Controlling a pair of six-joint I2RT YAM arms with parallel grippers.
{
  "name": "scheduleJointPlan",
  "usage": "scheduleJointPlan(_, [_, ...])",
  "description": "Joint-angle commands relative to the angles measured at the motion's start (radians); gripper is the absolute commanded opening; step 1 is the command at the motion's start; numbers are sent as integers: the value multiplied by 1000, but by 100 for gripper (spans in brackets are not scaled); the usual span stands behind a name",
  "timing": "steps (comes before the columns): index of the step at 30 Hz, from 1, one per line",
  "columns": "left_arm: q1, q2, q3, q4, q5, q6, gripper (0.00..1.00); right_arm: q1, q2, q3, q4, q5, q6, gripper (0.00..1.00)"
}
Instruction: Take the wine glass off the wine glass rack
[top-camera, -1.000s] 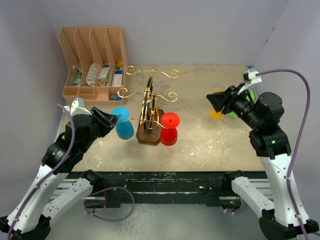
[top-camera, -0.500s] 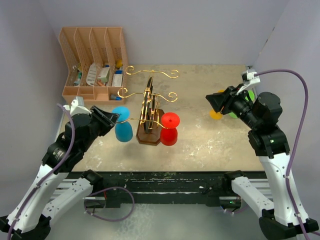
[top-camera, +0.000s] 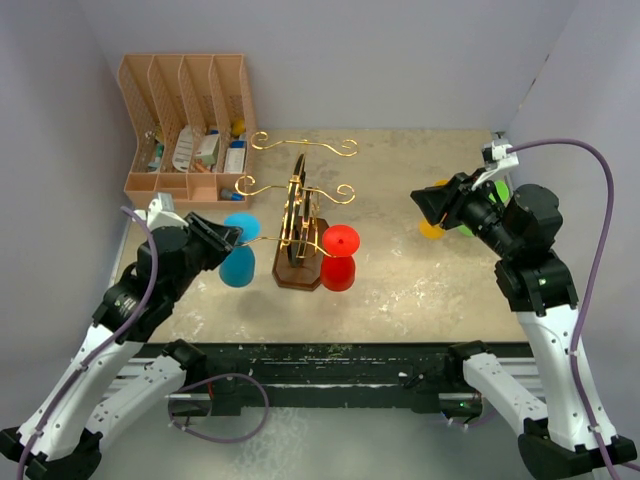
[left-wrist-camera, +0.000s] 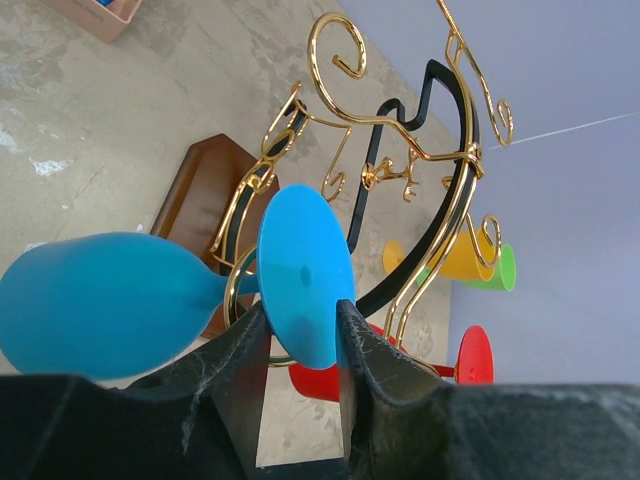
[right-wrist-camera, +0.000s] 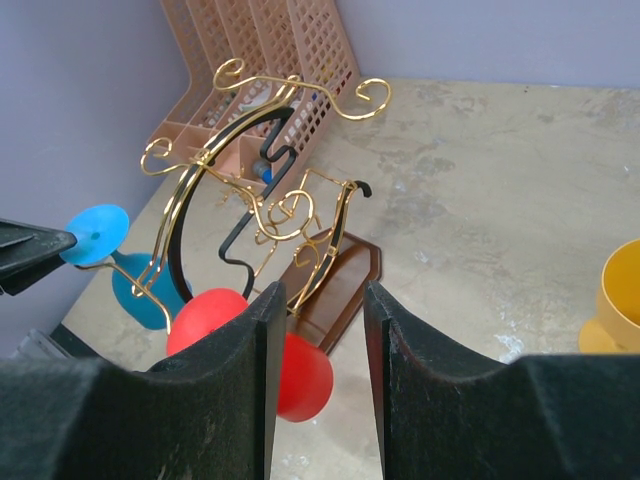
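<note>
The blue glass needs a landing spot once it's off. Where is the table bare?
Bare tabletop lies between the red wine glass and the yellow cup, and along the near edge before the wine glass rack. Crowded: the left side, with the blue wine glass, left gripper and file organiser.

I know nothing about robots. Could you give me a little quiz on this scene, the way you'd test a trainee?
1. True or false: the red wine glass hangs on the side of the wine glass rack nearer the right arm.
2. The left end effector has its fingers either side of: A) the foot of the blue wine glass; B) the red wine glass's bowl; C) a gold arm of the rack.
3. What sits between the fingers of the right end effector?
Key: 1 true; 2 A; 3 nothing, it is open and empty.
</note>
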Motion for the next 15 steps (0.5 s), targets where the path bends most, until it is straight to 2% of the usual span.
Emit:
scheduleJointPlan(1, [-2,9,-14,57,15,-19,34,3,-9,-3,58,-22,-5,39])
scheduleJointPlan(4, [-2,15,-18,66,18,-23,30,2,-9,-5,59,-21,-5,39])
scheduleJointPlan(10, [-2,-1,-21,61,21,-36,6,2,-12,-9,62,-18,-5,39])
scheduleJointPlan(15, [-2,-42,-17,32,13,-55,2,2,-16,-14,71,-18,1,39])
